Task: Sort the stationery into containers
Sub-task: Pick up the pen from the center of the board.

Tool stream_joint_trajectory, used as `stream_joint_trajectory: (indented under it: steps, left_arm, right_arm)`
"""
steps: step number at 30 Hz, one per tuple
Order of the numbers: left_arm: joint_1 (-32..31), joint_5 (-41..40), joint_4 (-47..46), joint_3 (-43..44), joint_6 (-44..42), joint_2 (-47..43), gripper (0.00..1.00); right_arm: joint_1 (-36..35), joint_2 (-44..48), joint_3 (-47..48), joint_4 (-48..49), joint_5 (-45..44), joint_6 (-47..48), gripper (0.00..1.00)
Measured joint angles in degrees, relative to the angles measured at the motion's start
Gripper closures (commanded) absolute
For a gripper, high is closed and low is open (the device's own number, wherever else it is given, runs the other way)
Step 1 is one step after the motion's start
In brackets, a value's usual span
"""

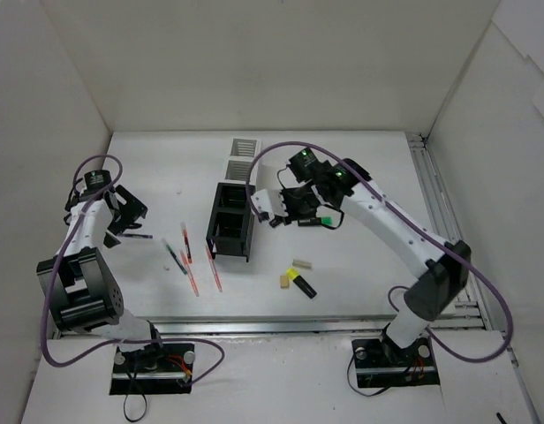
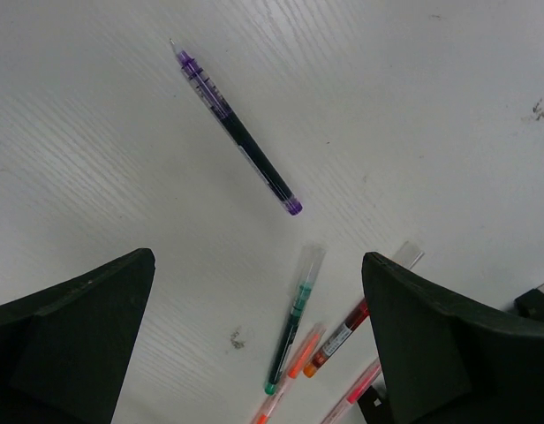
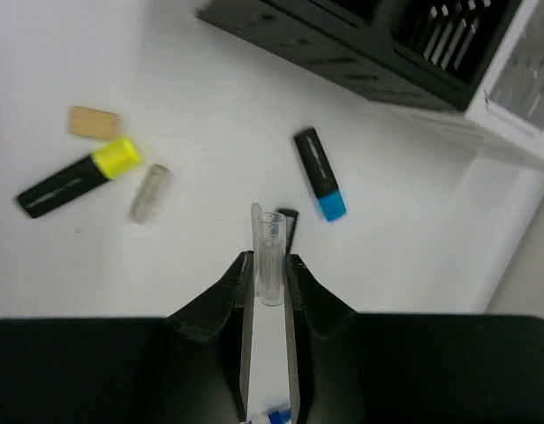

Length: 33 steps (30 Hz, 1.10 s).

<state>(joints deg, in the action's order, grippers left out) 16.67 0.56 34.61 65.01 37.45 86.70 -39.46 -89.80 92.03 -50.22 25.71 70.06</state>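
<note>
My right gripper [image 3: 270, 261] is shut on a thin pen with a clear cap [image 3: 272, 252], held above the table just right of the black containers [image 1: 230, 223]. The white containers [image 1: 241, 157] stand behind them. Under this gripper lie a blue-capped highlighter [image 3: 321, 174], a yellow-capped highlighter [image 3: 73, 181] and a beige eraser [image 3: 94, 122]. At the far left my left gripper [image 1: 126, 212] hangs open over the table. Between its fingers [image 2: 457, 353] I see a green pen [image 2: 290, 336], an orange pen [image 2: 296, 364] and a red pen [image 2: 347, 329]. A purple pen [image 2: 238, 134] lies further off.
Several red pens [image 1: 191, 265] lie scattered left of the black containers. Two erasers [image 1: 302, 263] and the yellow highlighter [image 1: 300, 283] sit at front centre. White walls enclose the table, with a metal rail [image 1: 435, 203] along its right side.
</note>
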Motion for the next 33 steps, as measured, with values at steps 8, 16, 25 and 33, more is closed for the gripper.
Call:
stream_joint_trajectory:
  steps: [8, 16, 25, 33]
  left_arm:
    - [0.2, -1.7, 0.2, 4.9, 6.6, 9.1, 0.14]
    - [0.2, -3.9, 1.5, 9.8, 11.7, 18.3, 0.39]
    - [-0.6, -5.6, 3.3, 12.5, 14.5, 23.4, 0.74]
    - [-1.2, -5.9, 3.8, 12.0, 14.7, 23.5, 0.74]
  right_arm:
    - [0.2, -13.1, 2.6, 9.5, -16.6, -8.5, 1.00]
    - [3.8, -10.1, 0.3, 14.4, -16.7, -10.3, 1.00]
    - [5.8, -9.2, -1.2, 17.1, -17.0, -11.9, 1.00]
    - [6.9, -6.1, -3.5, 18.3, -17.0, -13.1, 1.00]
